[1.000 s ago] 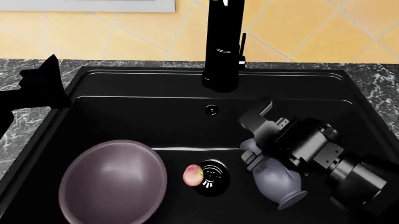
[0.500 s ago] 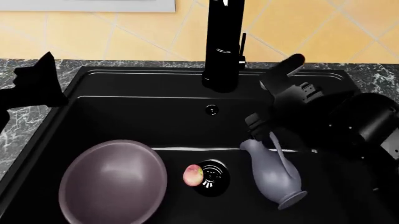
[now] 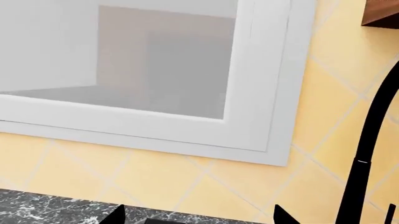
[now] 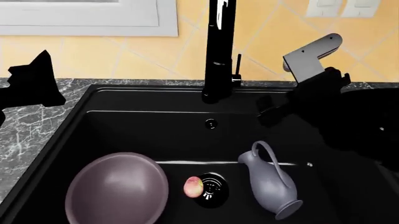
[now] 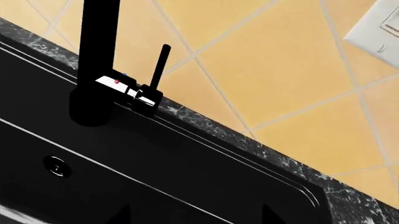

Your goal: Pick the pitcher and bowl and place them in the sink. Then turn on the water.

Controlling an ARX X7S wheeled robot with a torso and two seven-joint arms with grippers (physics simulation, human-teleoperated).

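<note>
**Two items in the sink, water not yet on**

Both dishes lie inside the sink [image 4: 100, 100], so the step in hand looks like the last one: turning on the water. The pitcher [image 4: 269, 179] lies tipped over on the basin floor, on the far side of the drain [image 4: 210, 185] from the bowl, its long axis slanting from the spout near the basin's middle to the foot toward the front edge; the looped handle faces up and toward the faucet. The bowl [image 4: 117, 190] sits mouth up beside the drain, with a small pink-and-yellow fruit [image 4: 194, 186] between them, touching the drain's rim.

The right gripper [image 4: 293, 88] hangs above the sink just beside the faucet [image 4: 219, 51], holding nothing; its fingers appear spread, though only dark tips show in the right wrist view. The next move probably calls for reaching the thin lever [image 5: 159, 65] and pushing it.

The left gripper [image 4: 31, 86] hovers over the counter [image 4: 31, 126] away from the faucet, fingers apparently spread and empty.
</note>
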